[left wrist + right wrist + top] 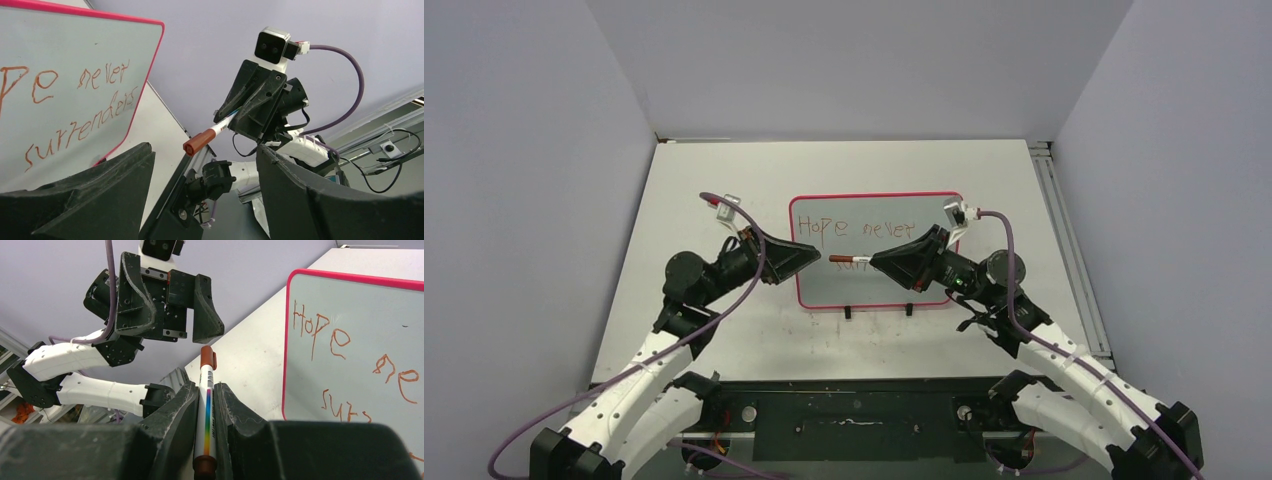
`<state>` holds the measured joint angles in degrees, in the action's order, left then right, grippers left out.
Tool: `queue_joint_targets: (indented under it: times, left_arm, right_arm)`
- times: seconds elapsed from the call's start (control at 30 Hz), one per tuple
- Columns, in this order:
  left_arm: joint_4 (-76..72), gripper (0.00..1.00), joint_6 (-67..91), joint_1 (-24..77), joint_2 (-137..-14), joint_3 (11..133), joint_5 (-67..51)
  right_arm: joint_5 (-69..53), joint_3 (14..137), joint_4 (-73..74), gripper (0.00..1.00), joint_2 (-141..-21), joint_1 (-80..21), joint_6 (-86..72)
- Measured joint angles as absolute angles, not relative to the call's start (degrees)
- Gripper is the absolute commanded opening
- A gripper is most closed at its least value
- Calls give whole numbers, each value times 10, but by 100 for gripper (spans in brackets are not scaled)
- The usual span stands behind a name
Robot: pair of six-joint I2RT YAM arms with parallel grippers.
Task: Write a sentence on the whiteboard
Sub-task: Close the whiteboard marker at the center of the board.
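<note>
The whiteboard [874,205], white with a pink-red frame and two black feet, stands at the table's middle. It bears the sentence [859,228] in reddish-brown letters: "Hope never" above, "surrenders" below [80,127]. My right gripper [871,262] is shut on a white marker [205,410] with a rainbow stripe and a brown cap [207,356]; the capped end points left in front of the board. My left gripper [814,253] is open and empty, its jaws facing the cap [196,142], a short gap away.
The board's two black feet [848,311] stand toward the near edge. A metal rail [1064,230] runs along the table's right side. Grey walls enclose the table on three sides.
</note>
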<state>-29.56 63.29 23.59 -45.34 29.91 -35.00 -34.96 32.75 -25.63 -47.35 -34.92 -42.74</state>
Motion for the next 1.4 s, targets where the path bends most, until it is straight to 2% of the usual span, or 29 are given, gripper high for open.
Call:
queue_joint_targets:
  times: [0.4,0.83,1.17,1.4]
  left_arm:
    - [-303,70,658,268,-496,299,-378]
    - [-307,46,659,297,-514,299,-381]
    - [-330,46,669,297,-514,299,-381]
    - [-336,40,671,297,-513,299,-380]
  right_arm:
    - [-374,328,-304,5,-517,-354,-436]
    - [-392,335,-330,5,-536,-361,-444]
    - [-398,335,-344,5,-537,-361,-453]
    - [-410,335,-357,5,-539,-361,-462]
